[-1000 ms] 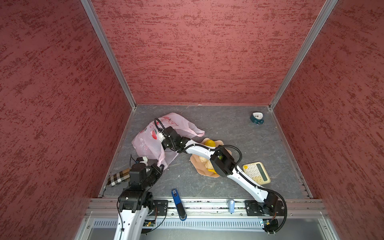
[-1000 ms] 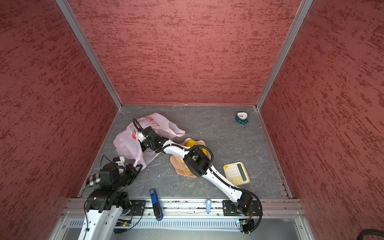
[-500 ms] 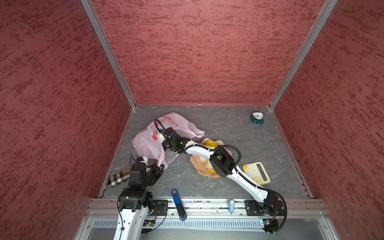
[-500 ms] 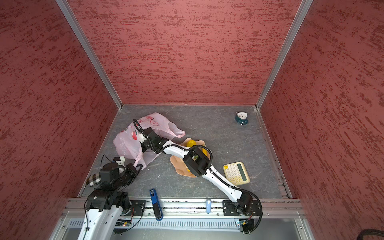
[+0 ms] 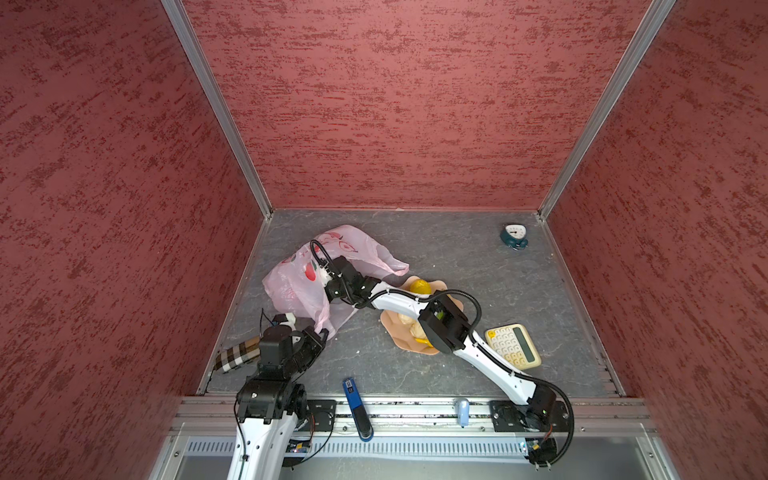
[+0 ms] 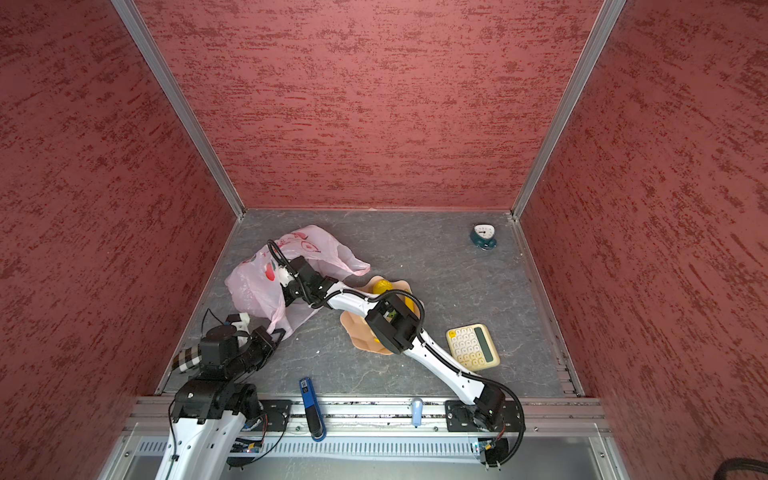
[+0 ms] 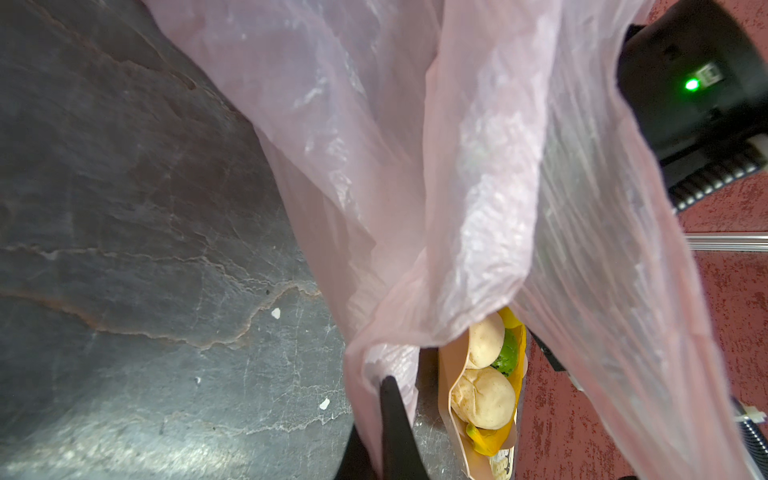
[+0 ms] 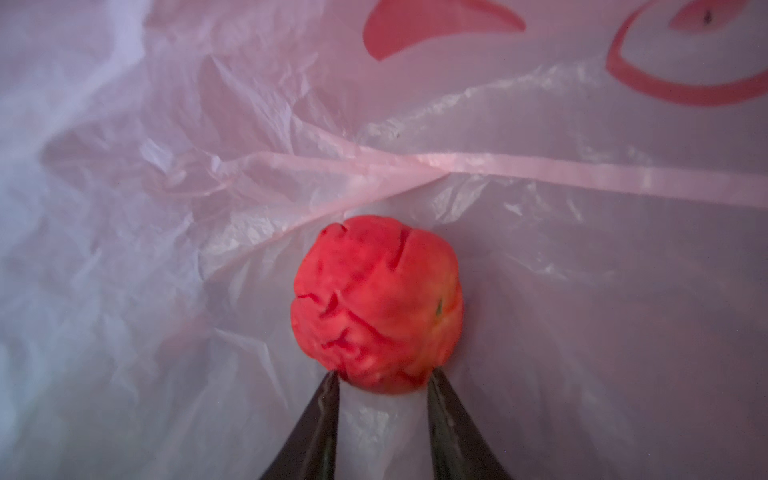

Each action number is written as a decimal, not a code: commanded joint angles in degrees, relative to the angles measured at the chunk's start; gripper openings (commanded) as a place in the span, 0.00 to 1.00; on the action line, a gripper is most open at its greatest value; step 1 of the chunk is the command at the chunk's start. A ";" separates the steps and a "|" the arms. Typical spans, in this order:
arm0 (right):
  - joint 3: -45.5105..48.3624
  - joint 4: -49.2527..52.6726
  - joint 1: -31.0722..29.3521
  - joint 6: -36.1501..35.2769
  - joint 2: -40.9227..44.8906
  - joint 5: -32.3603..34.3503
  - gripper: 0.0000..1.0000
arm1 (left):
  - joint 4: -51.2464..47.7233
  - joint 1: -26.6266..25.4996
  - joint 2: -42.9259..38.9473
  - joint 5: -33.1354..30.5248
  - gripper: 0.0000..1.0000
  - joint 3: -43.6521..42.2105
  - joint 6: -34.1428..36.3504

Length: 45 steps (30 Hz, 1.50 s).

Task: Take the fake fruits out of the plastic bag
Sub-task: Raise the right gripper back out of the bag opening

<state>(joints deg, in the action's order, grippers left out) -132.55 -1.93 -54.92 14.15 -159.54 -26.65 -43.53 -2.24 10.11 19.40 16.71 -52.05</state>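
1. The right pincer (image 8: 382,376) stood narrow inside the bag (image 8: 166,208). One tip lay on each side of the near end of the red fruit (image 8: 376,303). Whether they truly gripped it I could not tell.
2. The red fruit lay inside the bag on its lower film, on the left part of the surface (image 5: 436,257). It looked like a small, light, hard ball with a grooved skin, probably stiff and a little slippery. Tips set only on its near cap could have squeezed it away. The safer hold seemed to be deeper, across its widest part.
3. The bag around it was thin, limp and crinkly, with a fold running just beyond the fruit. Loose film of this kind could easily have been pinched along with the fruit.
4. The left pincer (image 5: 316,334) was closed on the bag's near edge and held the film up off the surface.
5. The bowl (image 7: 451,365) sat just right of the bag, mid-surface. It held two beige balls (image 7: 484,397), a green fruit (image 7: 507,353) and yellow pieces. No other fruit showed in the bag.
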 commanded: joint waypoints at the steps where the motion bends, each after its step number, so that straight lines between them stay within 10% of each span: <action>1: 3.63 -3.89 -0.10 -0.77 3.77 2.51 0.33 | -0.25 0.27 -0.53 -0.32 0.06 0.61 0.42; 30: 37.83 -13.64 3.07 -4.60 28.42 16.53 0.12 | 6.73 0.31 9.55 -2.48 0.08 4.49 1.28; 45: 47.71 10.99 6.37 -16.20 52.73 11.61 0.40 | 10.30 1.21 20.28 -4.42 0.08 11.91 6.12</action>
<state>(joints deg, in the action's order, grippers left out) -85.14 1.61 -47.94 2.68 -112.99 -13.37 -35.33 -1.54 30.11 16.03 27.14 -48.27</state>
